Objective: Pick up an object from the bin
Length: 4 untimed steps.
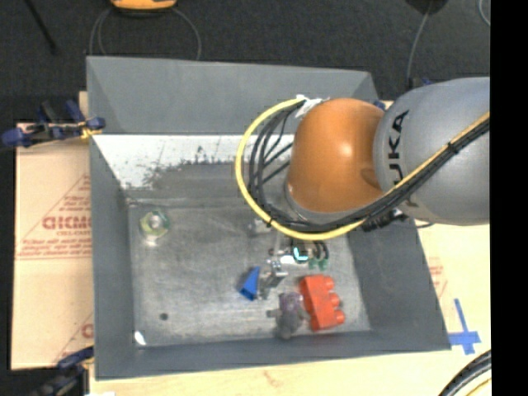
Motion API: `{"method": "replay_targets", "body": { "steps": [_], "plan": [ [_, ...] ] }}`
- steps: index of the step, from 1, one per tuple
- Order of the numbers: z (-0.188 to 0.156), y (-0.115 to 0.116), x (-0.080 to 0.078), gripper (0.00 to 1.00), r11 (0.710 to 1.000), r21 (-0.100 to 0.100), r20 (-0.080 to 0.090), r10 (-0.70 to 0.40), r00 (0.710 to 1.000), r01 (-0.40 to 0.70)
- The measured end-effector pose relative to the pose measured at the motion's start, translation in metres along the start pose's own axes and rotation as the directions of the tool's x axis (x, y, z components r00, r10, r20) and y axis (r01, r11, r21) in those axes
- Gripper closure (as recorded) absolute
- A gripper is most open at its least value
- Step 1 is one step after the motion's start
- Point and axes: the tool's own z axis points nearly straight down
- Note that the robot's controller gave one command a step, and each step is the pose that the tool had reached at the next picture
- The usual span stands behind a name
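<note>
My gripper (275, 272) hangs under the arm's orange cover, low over the bin's front middle. A small blue block (248, 286) lies on the floor just left of it, touching or nearly touching the gripper's tip. A red ridged block (321, 302) lies to the gripper's lower right. Next to that block's left side sits a grey-purple lumpy thing (288, 313), just below the gripper. I see nothing held.
A clear round greenish thing (153, 223) sits at the far left of the bin floor. A tiny white scrap (139, 337) lies in the front left corner. The arm and its cables cover the bin's right rear.
</note>
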Motion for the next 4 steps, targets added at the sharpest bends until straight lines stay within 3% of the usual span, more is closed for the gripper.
{"method": "replay_targets", "body": {
  "steps": [1,2,3,4],
  "plan": [
    [0.100,-0.024,-0.016,0.00,0.887,0.002,0.000,-0.461,0.887,0.461],
    [0.099,-0.023,-0.017,1.00,0.889,0.001,0.004,-0.458,0.889,0.458],
    [0.117,-0.013,0.009,1.00,0.507,0.025,0.021,-0.862,0.506,0.862],
    [-0.034,-0.038,0.007,1.00,0.363,0.014,0.005,-0.932,0.363,0.932]
  ]
}}
